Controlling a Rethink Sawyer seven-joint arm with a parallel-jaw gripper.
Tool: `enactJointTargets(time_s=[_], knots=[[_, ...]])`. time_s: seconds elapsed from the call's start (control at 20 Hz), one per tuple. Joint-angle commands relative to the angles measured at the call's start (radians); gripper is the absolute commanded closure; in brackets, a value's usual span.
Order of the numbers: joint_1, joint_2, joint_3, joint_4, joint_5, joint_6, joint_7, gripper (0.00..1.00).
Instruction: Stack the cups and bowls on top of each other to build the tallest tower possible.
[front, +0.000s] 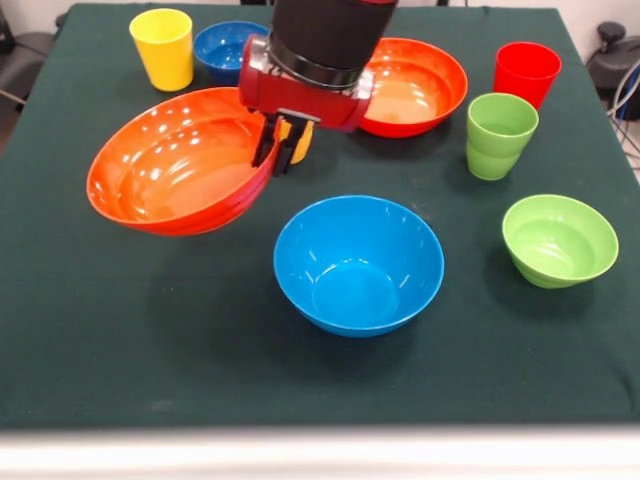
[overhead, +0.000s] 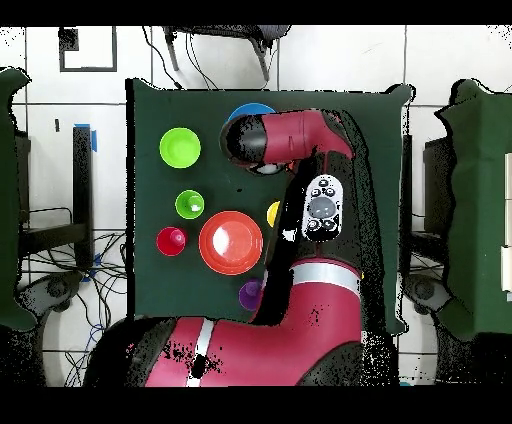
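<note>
My gripper (front: 278, 158) is shut on the right rim of a large orange-red bowl (front: 175, 165) and holds it tilted above the cloth, left of the large light blue bowl (front: 358, 265). The arm hides this bowl in the overhead view. The second orange-red bowl (front: 415, 85) sits behind the arm and also shows in the overhead view (overhead: 231, 243). A sliver of the yellow-orange cup (front: 304, 140) shows behind the fingers. The yellow cup (front: 163, 48) and small dark blue bowl (front: 228, 50) stand far left. The red cup (front: 526, 72), lime green cup (front: 498, 135) and lime green bowl (front: 558, 240) are at the right. Nothing is stacked.
The purple cup (overhead: 250, 293) stands near the robot's base, seen only from overhead. The dark green cloth (front: 120, 330) covers the table to its edges. The arm (overhead: 300, 140) reaches over the table's middle.
</note>
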Motion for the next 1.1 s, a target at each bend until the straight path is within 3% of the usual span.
enactJointTargets(time_s=[0.05, 0.35, 0.8, 1.1], knots=[[0.067, 0.044, 0.037, -0.111, 0.004, 0.142, 0.061, 1.0], [0.129, 0.104, 0.005, -0.215, 0.01, 0.206, 0.13, 1.0], [0.195, 0.141, -0.05, -0.274, 0.043, 0.258, 0.199, 1.0], [0.216, 0.184, -0.074, -0.267, 0.074, 0.215, 0.256, 1.0]])
